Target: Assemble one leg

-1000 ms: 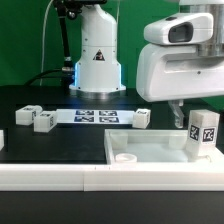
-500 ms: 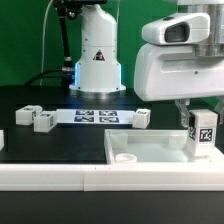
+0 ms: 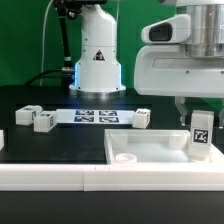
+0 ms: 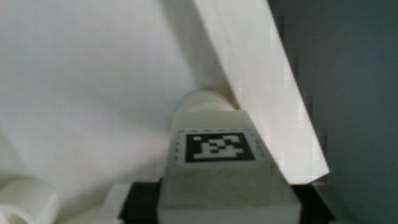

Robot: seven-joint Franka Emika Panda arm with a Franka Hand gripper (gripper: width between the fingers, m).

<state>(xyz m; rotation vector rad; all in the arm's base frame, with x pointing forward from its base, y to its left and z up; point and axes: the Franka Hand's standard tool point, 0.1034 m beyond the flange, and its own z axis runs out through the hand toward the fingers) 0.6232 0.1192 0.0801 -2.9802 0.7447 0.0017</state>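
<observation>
My gripper (image 3: 201, 119) is shut on a leg (image 3: 201, 134), a small white block with a black-and-white tag, and holds it upright over the near right corner of the white tabletop (image 3: 150, 152). In the wrist view the leg (image 4: 219, 150) sits between my black fingers (image 4: 144, 203), with its lower end at the tabletop's raised rim (image 4: 263, 80). I cannot tell whether the leg touches the tabletop. Three more legs lie on the black table: two at the exterior view's left (image 3: 27, 114) (image 3: 44, 121) and one near the middle (image 3: 143, 118).
The marker board (image 3: 95, 115) lies flat behind the tabletop, in front of the robot base (image 3: 97, 60). A white rail (image 3: 60, 177) runs along the front edge of the table. A small round boss (image 3: 125, 157) stands in the tabletop's near corner.
My gripper has turned with the leg, so one tagged face now shows instead of two. The leg has stayed in place.
</observation>
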